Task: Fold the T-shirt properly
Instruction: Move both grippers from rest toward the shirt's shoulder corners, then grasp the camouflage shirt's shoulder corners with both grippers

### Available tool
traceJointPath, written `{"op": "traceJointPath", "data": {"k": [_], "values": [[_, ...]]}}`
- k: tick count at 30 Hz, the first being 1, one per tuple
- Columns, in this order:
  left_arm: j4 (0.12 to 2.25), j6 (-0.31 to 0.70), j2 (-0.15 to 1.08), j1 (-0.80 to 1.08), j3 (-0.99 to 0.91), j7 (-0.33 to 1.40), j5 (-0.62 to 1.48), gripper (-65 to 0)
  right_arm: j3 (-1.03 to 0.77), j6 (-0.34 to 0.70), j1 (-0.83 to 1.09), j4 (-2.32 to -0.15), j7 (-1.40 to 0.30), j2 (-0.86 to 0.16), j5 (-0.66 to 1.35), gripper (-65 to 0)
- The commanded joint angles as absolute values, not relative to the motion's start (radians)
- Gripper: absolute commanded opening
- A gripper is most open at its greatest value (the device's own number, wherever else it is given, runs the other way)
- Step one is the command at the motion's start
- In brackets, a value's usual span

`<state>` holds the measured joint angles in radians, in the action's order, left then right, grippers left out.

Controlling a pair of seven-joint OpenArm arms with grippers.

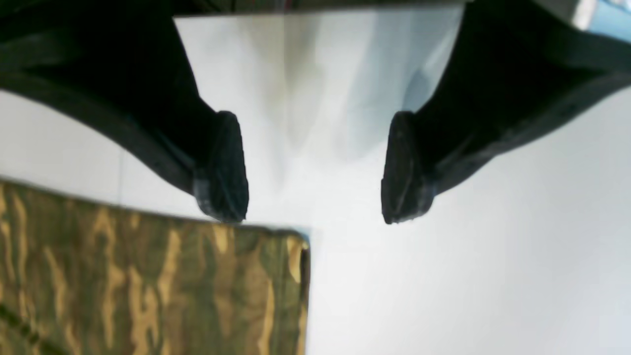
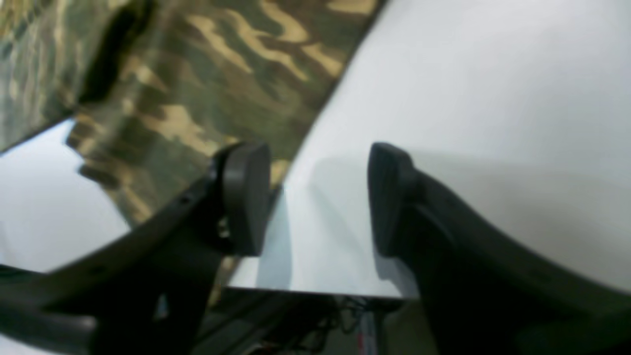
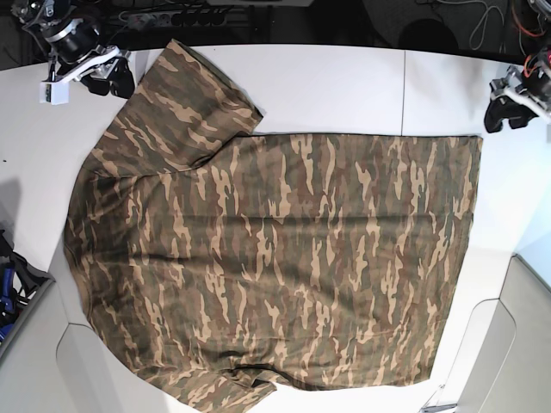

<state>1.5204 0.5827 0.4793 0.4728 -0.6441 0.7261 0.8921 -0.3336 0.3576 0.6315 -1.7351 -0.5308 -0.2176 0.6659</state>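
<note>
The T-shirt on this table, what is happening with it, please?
The camouflage T-shirt lies spread flat and unfolded on the white table. The right gripper is open beside a sleeve edge. The left gripper is open over bare table next to a hem corner. Neither holds the fabric, so no fold shows yet.

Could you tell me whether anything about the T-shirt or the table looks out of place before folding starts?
Nothing is spilled or damaged. The T-shirt lies spread out and mostly flat on the white table. The left gripper and right gripper are open and hold nothing.
</note>
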Motion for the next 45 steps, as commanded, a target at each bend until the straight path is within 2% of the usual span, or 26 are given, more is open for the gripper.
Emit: {"op": "traceJointPath", "data": {"k": [1,9,18,20,22,24,28,31,45], "values": [[1.505,0.587,0.505,0.443,-0.637,0.706,0.907,-19.8,-0.322,0.366,0.638,-1.742,-0.539,-0.221,0.670,-32.7],[1.320,0.587,0.507,0.286,-0.505,0.696,0.867,-19.8,-0.253,0.366,0.638,-1.742,-0.538,-0.156,0.669,-32.6],[1.291,0.588,0.506,0.267,-0.405,0.726,0.867,-19.9,-0.236,0.365,0.637,-1.742,-0.512,-0.110,0.647,-33.0],[1.291,0.616,0.504,0.267,-0.405,0.761,0.867,-19.9,-0.236,0.365,0.638,-1.742,-0.512,-0.110,0.647,-34.0],[1.291,0.687,0.500,0.269,-0.405,0.799,0.871,-20.4,-0.236,0.365,0.637,-1.742,-0.511,-0.110,0.647,-38.7],[1.291,0.698,0.492,0.270,-0.405,0.827,0.871,-26.1,-0.236,0.365,0.637,-1.742,-0.498,-0.110,0.647,-44.6],[1.291,0.698,0.484,0.269,-0.405,0.826,0.874,-52.7,-0.236,0.366,0.637,-1.742,-0.459,-0.110,0.627,-54.9],[1.291,0.698,0.485,0.269,-0.405,0.783,0.879,-63.9,-0.236,0.366,0.637,-1.742,-0.452,-0.110,0.583,-65.0],[1.291,0.698,0.485,0.269,-0.405,0.743,0.879,-65.0,-0.236,0.366,0.637,-1.742,-0.452,-0.110,0.564,-65.0]]}}
